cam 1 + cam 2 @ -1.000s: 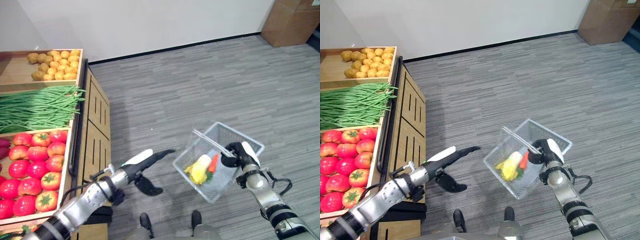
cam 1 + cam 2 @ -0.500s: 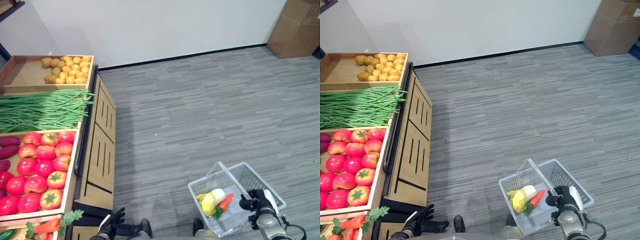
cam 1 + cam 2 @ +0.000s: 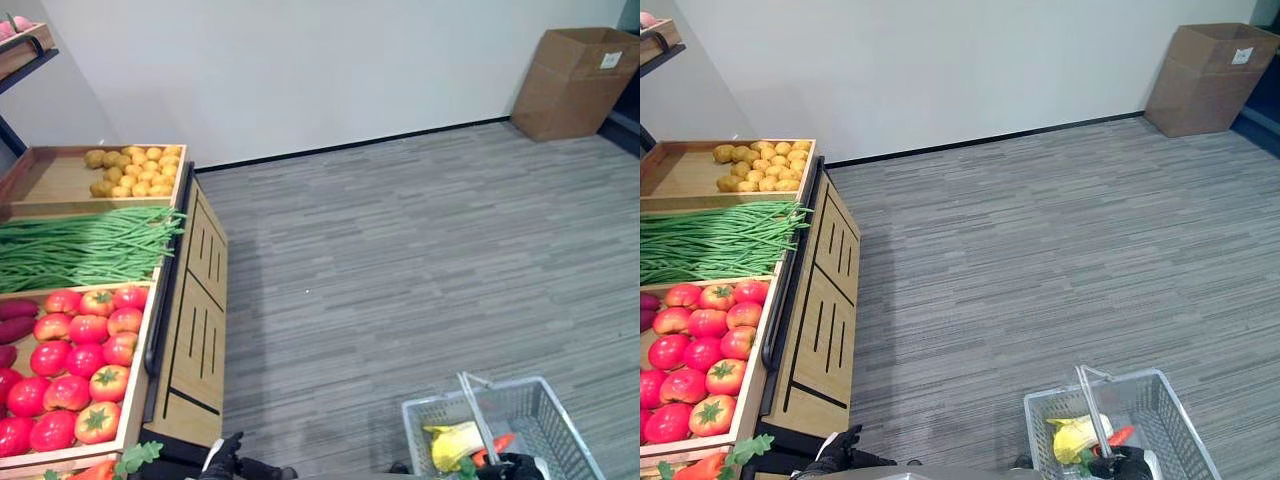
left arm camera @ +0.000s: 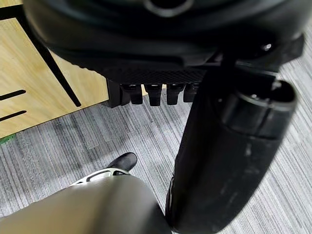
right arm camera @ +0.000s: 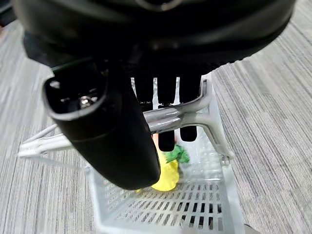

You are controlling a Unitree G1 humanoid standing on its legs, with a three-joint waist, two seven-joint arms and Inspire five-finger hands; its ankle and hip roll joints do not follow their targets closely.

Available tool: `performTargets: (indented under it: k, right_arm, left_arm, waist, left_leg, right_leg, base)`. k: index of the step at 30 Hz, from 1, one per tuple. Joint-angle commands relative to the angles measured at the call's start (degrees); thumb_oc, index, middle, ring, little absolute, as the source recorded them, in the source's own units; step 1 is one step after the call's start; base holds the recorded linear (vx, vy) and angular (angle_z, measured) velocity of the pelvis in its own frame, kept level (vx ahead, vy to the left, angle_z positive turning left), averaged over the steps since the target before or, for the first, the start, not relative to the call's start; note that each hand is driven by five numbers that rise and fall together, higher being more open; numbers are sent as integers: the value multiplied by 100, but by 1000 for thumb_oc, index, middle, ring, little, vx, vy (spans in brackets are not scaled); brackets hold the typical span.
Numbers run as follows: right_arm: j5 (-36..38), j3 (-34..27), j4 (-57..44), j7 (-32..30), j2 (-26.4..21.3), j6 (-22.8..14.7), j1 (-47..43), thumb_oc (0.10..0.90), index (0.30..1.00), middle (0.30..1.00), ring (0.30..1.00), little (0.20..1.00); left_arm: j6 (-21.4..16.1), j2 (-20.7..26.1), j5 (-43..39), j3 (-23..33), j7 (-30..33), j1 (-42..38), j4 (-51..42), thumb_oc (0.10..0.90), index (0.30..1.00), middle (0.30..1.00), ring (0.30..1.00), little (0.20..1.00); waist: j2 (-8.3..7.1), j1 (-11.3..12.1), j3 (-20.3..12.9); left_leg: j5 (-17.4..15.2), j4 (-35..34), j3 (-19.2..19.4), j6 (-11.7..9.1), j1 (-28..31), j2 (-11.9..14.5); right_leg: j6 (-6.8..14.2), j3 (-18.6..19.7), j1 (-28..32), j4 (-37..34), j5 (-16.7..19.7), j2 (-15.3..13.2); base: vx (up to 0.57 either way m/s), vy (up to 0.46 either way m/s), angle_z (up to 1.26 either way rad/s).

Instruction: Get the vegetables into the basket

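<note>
The wooden produce stand (image 3: 190,300) keeps its stock, while the basket (image 3: 1175,420) hangs by its handle (image 5: 185,114) from the right hand (image 5: 112,131) curled round it, holding the vegetables (image 3: 1080,437); left hand (image 4: 161,87) hangs relaxed, empty.

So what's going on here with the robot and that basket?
The robot's right hand is curled round the handle of a grey plastic basket that already holds a yellow vegetable and a carrot. Its left hand hangs low beside the wooden produce stand, holding nothing. The stand carries tomatoes, green beans and potatoes.
</note>
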Motion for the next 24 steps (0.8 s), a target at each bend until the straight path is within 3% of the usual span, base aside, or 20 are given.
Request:
performTargets:
  k: [1,9,15,24]
  right_arm:
    - [291,-67,217,182,82,-249,-577,900,1000,1000,1000,1000]
    - [34,-1,795,584,118,21,-388,900,1000,1000,1000,1000]
    - [-607,205,1246,949,180,354,-222,900,1000,1000,1000,1000]
    - [-915,585,1192,1390,296,427,-137,900,1000,1000,1000,1000]
  left_arm:
    - [161,252,7,42,81,7,457,900,1000,1000,1000,1000]
    - [189,240,-335,211,-86,32,612,900,1000,1000,1000,1000]
    - [274,218,-512,307,-339,64,748,900,1000,1000,1000,1000]
    - [284,210,-598,272,-503,44,710,900,1000,1000,1000,1000]
  waist:
    - [-295,50,228]
    - [-342,60,195]
    - [-381,78,152]
    - [-421,87,127]
  left_leg:
    - [-458,27,-460,-233,307,125]
    - [-454,27,-516,-238,277,133]
    - [-476,27,-562,-231,294,135]
    - [-469,27,-586,-233,291,140]
  right_leg:
    - [418,-58,88,29,-226,-297]
    - [412,-121,98,29,-229,-294]
    - [401,-170,148,29,-252,-293]
    - [398,-184,163,29,-271,-284]
  base:
    - [0,0,0]
    - [-1,-4,4]
    - [13,-8,5]
    - [0,0,0]
